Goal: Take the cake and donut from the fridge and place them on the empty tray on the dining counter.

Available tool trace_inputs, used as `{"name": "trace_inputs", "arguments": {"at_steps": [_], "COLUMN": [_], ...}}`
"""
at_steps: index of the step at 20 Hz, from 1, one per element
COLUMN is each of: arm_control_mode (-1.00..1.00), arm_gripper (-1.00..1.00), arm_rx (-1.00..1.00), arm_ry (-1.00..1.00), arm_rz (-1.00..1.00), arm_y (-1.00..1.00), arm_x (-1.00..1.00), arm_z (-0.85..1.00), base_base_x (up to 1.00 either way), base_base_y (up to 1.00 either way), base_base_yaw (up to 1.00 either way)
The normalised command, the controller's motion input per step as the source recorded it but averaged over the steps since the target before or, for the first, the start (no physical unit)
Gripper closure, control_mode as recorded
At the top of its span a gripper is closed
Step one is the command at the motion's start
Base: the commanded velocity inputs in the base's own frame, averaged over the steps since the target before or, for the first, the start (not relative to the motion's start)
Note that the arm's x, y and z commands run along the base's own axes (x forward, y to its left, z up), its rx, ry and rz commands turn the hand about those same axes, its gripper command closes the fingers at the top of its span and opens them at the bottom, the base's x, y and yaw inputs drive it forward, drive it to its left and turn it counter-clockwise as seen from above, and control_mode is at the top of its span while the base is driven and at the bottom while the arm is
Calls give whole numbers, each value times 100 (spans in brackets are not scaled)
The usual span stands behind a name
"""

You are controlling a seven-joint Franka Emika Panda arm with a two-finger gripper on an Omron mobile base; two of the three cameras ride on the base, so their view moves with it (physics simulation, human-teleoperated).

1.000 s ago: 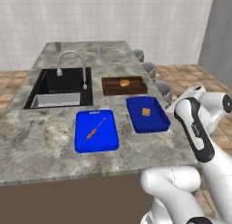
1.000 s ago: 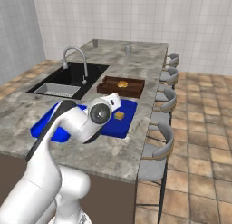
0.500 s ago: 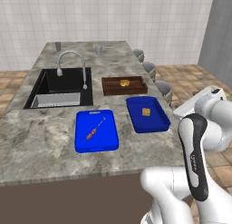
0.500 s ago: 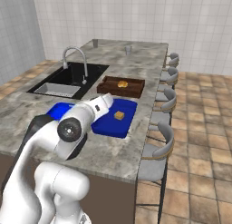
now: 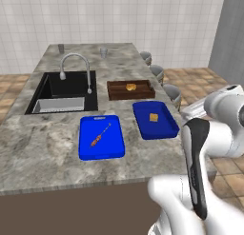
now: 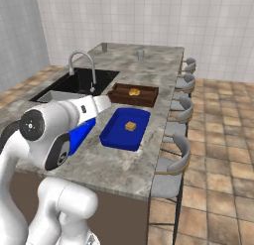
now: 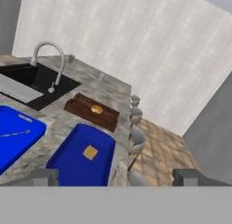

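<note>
The cake [image 5: 154, 117] [image 6: 130, 126] [image 7: 90, 152], a small yellow-orange chunk, lies inside the dark navy tray [image 5: 163, 128] [image 6: 117, 136] [image 7: 70, 164] on the grey marbled dining counter [image 5: 47, 151] [image 6: 124, 164]. My gripper [image 7: 117, 177] hovers back from the tray and above it, open, its two tips far apart with nothing between them. The arm bends at the counter's right end in the left base view. The donut and the fridge are out of view.
A brown wooden tray [image 5: 119, 92] holding a golden bun [image 5: 129, 87] sits behind the navy tray. A bright blue board [image 5: 112, 146] with a small utensil lies to the left. Black sink [image 5: 62, 91] and steel tap [image 5: 76, 60] lie beyond. Stools [image 6: 179, 154] line the counter's right side.
The arm has drawn back from over the navy tray toward the counter's right end and folded lower. The cake stays in the tray.
</note>
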Motion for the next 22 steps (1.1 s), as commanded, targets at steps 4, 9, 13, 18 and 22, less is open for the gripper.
{"name": "trace_inputs", "arguments": {"at_steps": [4,9,13,18,22], "arm_control_mode": [-100,-100,-100,-100,-100], "arm_gripper": [-100,-100,-100,-100,-100], "arm_rx": [0,0,0,0,0], "arm_ry": [17,19,13,-3,-13], "arm_rz": [1,10,18,18,10], "arm_y": [43,20,0,-1,3], "arm_x": [-21,-8,-44,-68,-37], "arm_z": [-8,-5,-5,0,-3], "base_base_x": [0,0,0,0,0], "base_base_y": [0,0,0,0,0], "base_base_yaw": [0,0,0,0,0]}}
